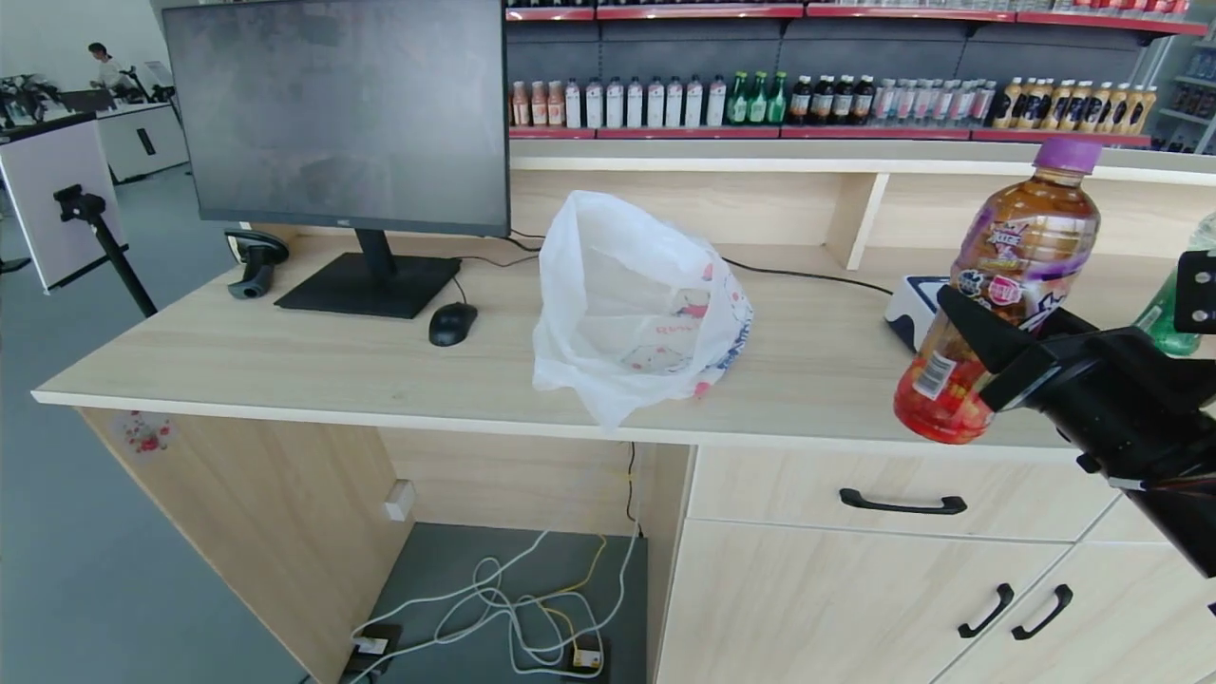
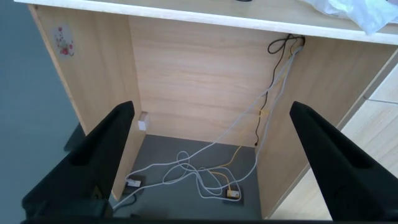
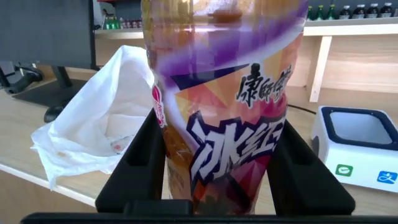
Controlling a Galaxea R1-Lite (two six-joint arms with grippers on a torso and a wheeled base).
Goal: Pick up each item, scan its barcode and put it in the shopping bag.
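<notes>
My right gripper [image 1: 997,347] is shut on a tea bottle [image 1: 1007,285] with a purple cap and purple-orange label, holding it tilted in the air at the right end of the counter. Seen from the right wrist, the bottle [image 3: 217,112] sits between the two black fingers [image 3: 140,155]. The white plastic shopping bag [image 1: 636,304] stands open at mid-counter, to the bottle's left; it appears again as the bag [image 3: 93,137] in the right wrist view. A white barcode scanner [image 1: 914,309] sits behind the bottle. My left gripper [image 2: 211,162] hangs open below the counter, facing the desk's knee space.
A monitor [image 1: 342,114], a mouse [image 1: 452,324] and a handheld scanner [image 1: 255,261] occupy the counter's left part. A green bottle [image 1: 1173,318] stands at the far right. Cables [image 2: 205,177] lie on the floor under the desk. Drawers [image 1: 902,499] are below the counter's right side.
</notes>
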